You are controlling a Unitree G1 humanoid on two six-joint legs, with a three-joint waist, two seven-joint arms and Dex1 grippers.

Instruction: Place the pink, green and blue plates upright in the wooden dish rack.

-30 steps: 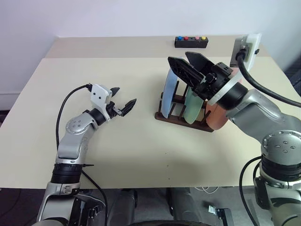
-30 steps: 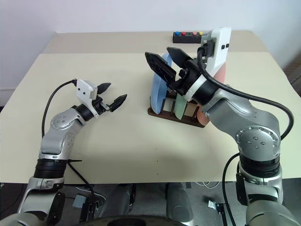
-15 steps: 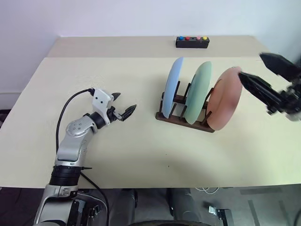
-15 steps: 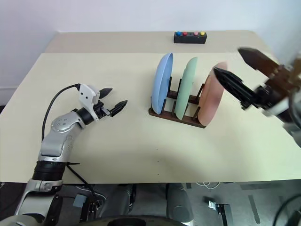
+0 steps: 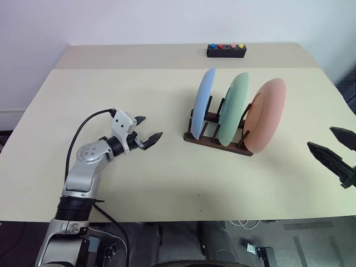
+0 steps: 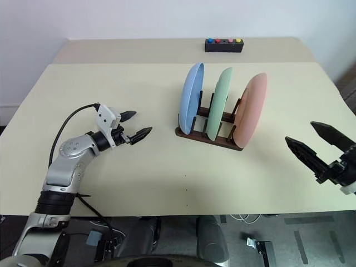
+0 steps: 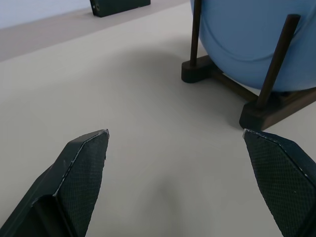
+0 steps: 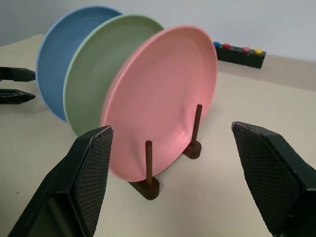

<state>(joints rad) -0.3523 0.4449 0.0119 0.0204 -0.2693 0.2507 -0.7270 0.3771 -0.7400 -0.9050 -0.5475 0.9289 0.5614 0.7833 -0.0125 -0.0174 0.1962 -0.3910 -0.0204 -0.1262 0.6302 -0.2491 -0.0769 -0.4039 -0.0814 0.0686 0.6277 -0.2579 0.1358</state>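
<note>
The blue plate [image 5: 204, 102], the green plate [image 5: 233, 108] and the pink plate [image 5: 265, 114] stand upright side by side in the wooden dish rack [image 5: 216, 139] on the table. My left gripper [image 5: 146, 133] hovers open and empty over the table, left of the rack, pointing toward the blue plate [image 7: 256, 44]. At the table's right edge my right gripper [image 5: 334, 144] is open and empty, well clear of the pink plate [image 8: 160, 101], with its fingers [image 8: 91, 170] spread wide.
A black box with coloured buttons [image 5: 226, 50] sits at the table's far edge. The beige table [image 5: 139, 183] has broad bare areas in front of and left of the rack.
My right arm has swung away from the rack, rightward and down to the table's right edge, uncovering the three plates. The left gripper dipped slightly.
</note>
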